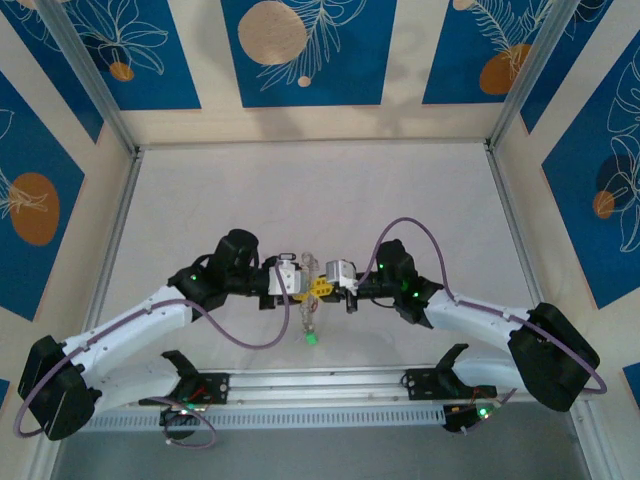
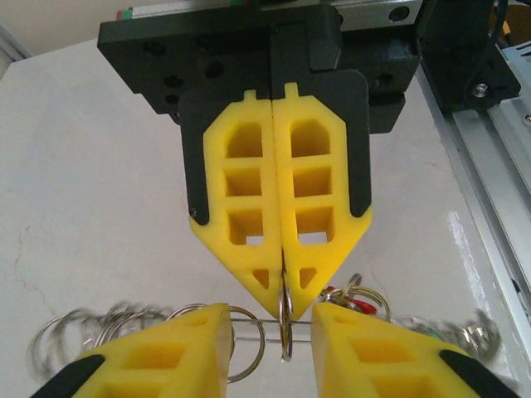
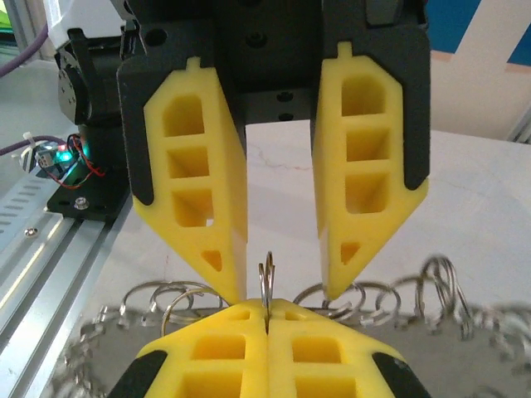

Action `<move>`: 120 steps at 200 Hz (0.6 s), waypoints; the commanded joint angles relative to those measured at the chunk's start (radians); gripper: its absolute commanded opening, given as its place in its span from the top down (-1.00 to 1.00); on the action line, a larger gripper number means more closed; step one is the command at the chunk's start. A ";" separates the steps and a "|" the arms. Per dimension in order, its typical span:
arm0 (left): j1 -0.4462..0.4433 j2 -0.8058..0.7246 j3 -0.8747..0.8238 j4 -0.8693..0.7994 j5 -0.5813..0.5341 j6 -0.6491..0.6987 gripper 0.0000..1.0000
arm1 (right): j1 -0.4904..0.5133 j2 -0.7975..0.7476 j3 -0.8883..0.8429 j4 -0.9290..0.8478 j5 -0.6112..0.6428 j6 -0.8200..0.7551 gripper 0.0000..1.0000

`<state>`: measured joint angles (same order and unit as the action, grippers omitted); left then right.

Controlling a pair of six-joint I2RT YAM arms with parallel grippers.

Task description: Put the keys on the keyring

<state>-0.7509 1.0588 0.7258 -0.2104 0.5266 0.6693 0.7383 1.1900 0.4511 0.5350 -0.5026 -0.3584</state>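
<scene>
Locate the keyring [image 2: 284,325] over the near-middle of the desk [image 1: 200,200], standing edge-on between the two claws; judged to be the keyring by size against the small rings [image 3: 187,298] beside it. Note the right claw [image 2: 286,297]: fingers pressed together, pinching the keyring by its rim. Note the left claw [image 3: 286,288]: fingers spread, one at 9 o'clock and one at 3 o'clock of the keyring in the right wrist view, contact with anything not determinable. Find the keys [image 1: 310,318] strung out at 6 o'clock of the claws in the top view, ending in a green tag [image 1: 312,338]; find a red tag [image 2: 365,304] at 3 o'clock of the right claw's tips in the left wrist view.

Step in hand, as judged: steadying the keyring with the right claw, left claw placed to take hold of the keyring. Cannot confirm any key threaded on. For the next move, expect to need the keyring pinched in the left claw, then let go by the right.

Desk: pale, matt, with fine hairline marks, bounded at 6 o'clock by an aluminium rail [image 1: 320,385]. Surround at 9, 12 and 3 o'clock: blue panels [image 1: 350,60] with white leaf outlines and orange discs, framed by metal posts [image 1: 95,85].
</scene>
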 commanded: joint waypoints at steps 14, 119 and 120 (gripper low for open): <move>-0.002 -0.003 0.009 0.004 0.045 0.030 0.45 | -0.015 -0.043 -0.022 0.109 -0.070 0.020 1.00; -0.002 -0.027 -0.009 0.058 0.052 0.028 0.74 | -0.015 -0.020 -0.026 0.175 -0.114 0.048 1.00; -0.002 -0.028 -0.010 0.059 0.053 0.027 0.74 | -0.015 -0.019 -0.024 0.175 -0.114 0.048 1.00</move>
<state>-0.7509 1.0481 0.7246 -0.2016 0.5503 0.6949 0.7155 1.1618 0.4164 0.6365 -0.5728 -0.3313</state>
